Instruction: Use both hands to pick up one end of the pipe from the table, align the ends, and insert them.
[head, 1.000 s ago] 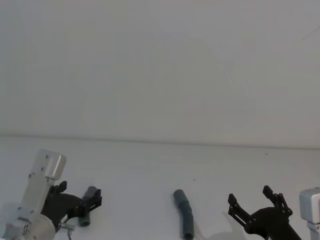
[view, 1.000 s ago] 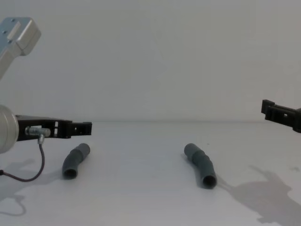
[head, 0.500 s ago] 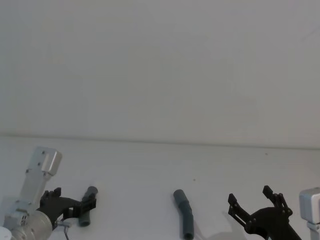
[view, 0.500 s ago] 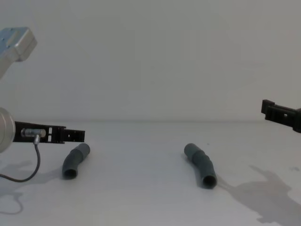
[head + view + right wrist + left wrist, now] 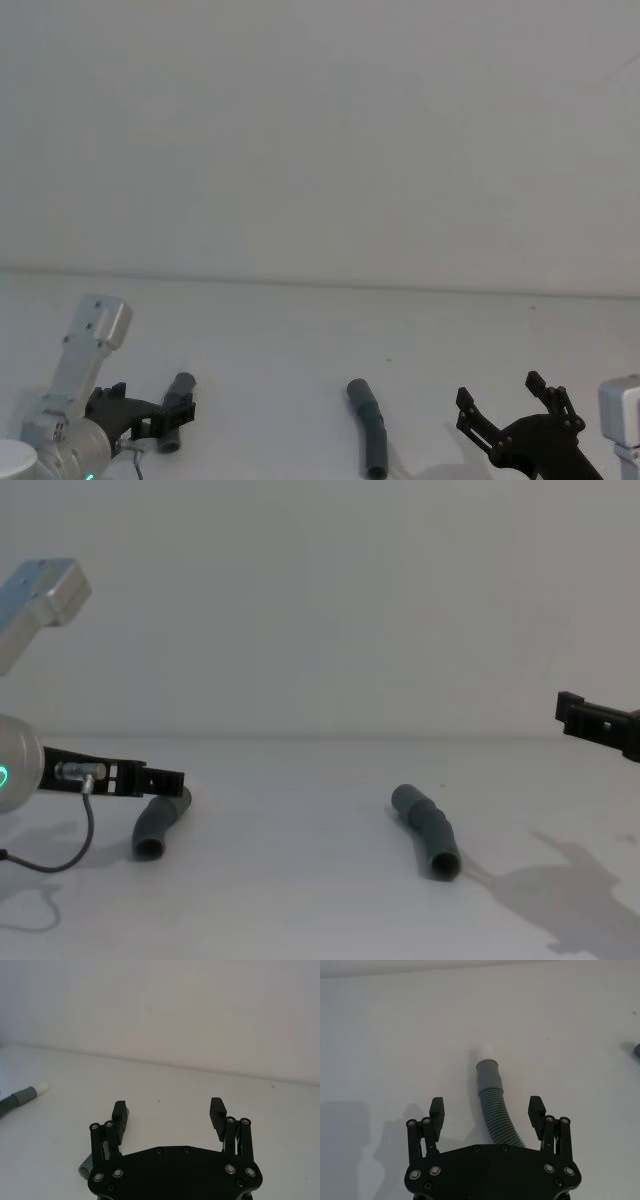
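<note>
Our left hand (image 5: 487, 1106), spread wide, hangs low over the left pipe piece (image 5: 490, 1079) on the worktop (image 5: 300, 340), whose long axis runs straight out between the fingers, while our right hand (image 5: 500, 392), equally wide, hangs beside the other piece (image 5: 368, 425).

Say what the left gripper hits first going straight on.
Likely the left pipe piece, lying just ahead between the open fingers of the left gripper. In the chest view the gripper sits slightly above it, so it might skim over.
</note>
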